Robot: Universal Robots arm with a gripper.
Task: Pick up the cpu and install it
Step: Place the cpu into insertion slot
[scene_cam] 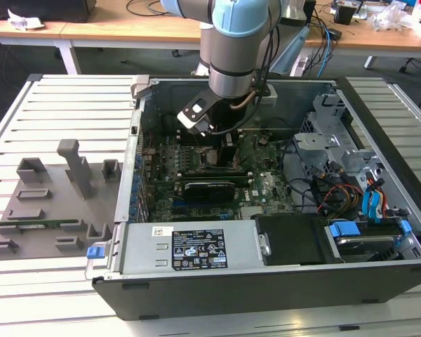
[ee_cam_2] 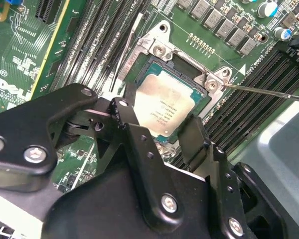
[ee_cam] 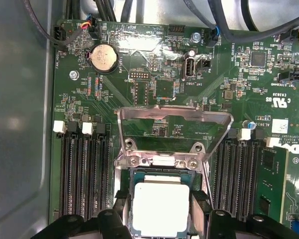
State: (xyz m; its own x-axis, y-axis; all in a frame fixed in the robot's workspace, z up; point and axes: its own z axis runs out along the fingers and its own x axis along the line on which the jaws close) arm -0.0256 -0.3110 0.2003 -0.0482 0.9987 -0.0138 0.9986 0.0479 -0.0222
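The cpu [ee_cam_2: 165, 102] [ee_cam: 159, 206], a small square chip with a silvery top plate, lies flat in the open socket [ee_cam_2: 159, 50] on the green motherboard. My gripper [ee_cam_2: 157, 124] [ee_cam: 160, 211] hangs straight over it. Its black fingers [ee_cam_2: 120, 110] stand at two opposite edges of the chip, part open and not gripping it. The socket's metal load plate [ee_cam: 174, 122] stands swung open beside the chip, and the thin lever [ee_cam_2: 269, 93] sticks out sideways. In the exterior view the gripper [scene_cam: 214, 144] reaches down into the open computer case [scene_cam: 266, 281].
Memory slots [ee_cam: 82, 169] flank the socket on both sides. A long black expansion card [scene_cam: 209, 188] lies near the socket, with the power supply [scene_cam: 196, 249] along the front and a drive cage with cables [scene_cam: 337, 161] at the exterior view's right. A grey fixture tray [scene_cam: 49, 203] sits outside the case.
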